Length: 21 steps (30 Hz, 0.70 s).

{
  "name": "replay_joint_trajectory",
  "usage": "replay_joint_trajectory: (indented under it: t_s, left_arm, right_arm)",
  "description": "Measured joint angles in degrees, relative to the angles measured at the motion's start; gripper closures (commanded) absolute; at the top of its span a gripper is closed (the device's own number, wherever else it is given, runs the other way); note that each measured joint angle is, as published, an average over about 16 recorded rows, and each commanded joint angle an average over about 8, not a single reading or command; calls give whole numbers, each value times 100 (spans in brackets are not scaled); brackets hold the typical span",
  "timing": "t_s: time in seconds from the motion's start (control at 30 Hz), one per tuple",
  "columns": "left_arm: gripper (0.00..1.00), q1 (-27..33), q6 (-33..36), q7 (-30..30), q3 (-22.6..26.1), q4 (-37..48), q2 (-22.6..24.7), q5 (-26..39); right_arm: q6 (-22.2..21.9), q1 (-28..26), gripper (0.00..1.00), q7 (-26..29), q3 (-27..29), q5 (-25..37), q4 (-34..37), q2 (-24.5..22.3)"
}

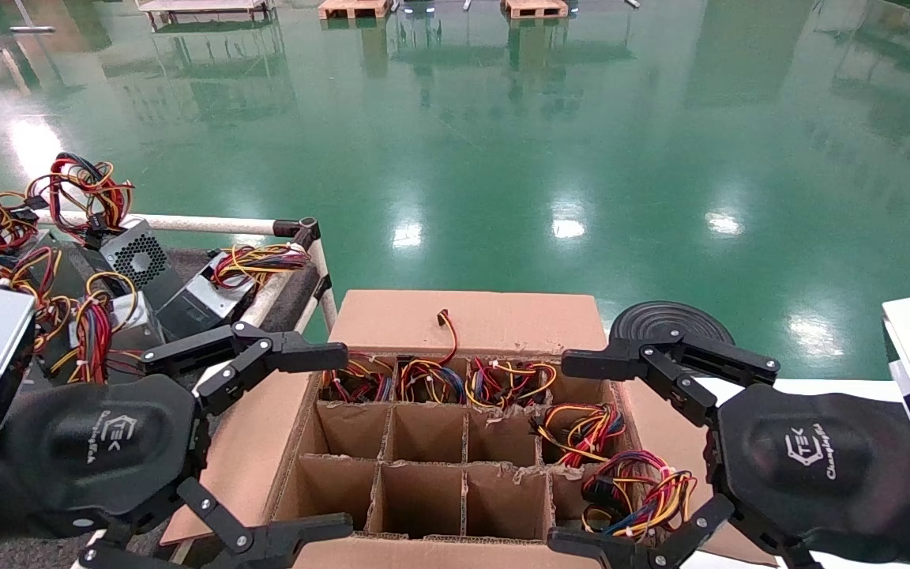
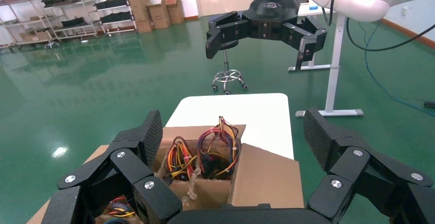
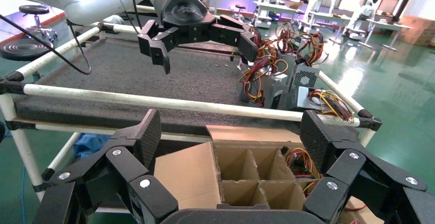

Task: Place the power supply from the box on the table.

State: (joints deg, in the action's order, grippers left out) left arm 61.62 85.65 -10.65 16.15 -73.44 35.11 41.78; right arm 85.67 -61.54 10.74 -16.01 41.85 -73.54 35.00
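The box (image 1: 471, 320) stands open below me, and its cardboard grid has several bare cells. Power supplies in it show only as red, yellow and black wire bundles in the far row (image 1: 431, 379) and the right-hand cells (image 1: 637, 490). My left gripper (image 1: 342, 441) hangs open over the box's left flap, holding nothing. My right gripper (image 1: 564, 452) hangs open over the right side, also holding nothing. Several grey power supplies (image 1: 135, 253) with wires lie on the table (image 3: 128, 75) to the left. The wrist views show each gripper (image 2: 233, 134) (image 3: 232, 131) open above the box (image 2: 261, 178) (image 3: 190, 175).
A white tube rail (image 1: 210, 225) with black joints edges the table beside the box. A white tabletop (image 2: 231, 111) lies on the box's right. A black round stool seat (image 1: 668, 320) sits behind the right gripper. Glossy green floor stretches beyond.
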Motion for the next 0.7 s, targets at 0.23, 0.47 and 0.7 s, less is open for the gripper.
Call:
replay_joint_trajectory:
  t_s: [0.23, 0.47, 0.7]
  left_arm:
    - [0, 0, 0, 0, 0, 0, 0, 0]
    - [0, 0, 0, 0, 0, 0, 0, 0]
    - [0, 0, 0, 0, 0, 0, 0, 0]
  right_arm:
    - [0, 0, 0, 0, 0, 0, 0, 0]
    - [0, 0, 0, 0, 0, 0, 0, 0]
    - [0, 0, 79, 0, 0, 0, 0, 0]
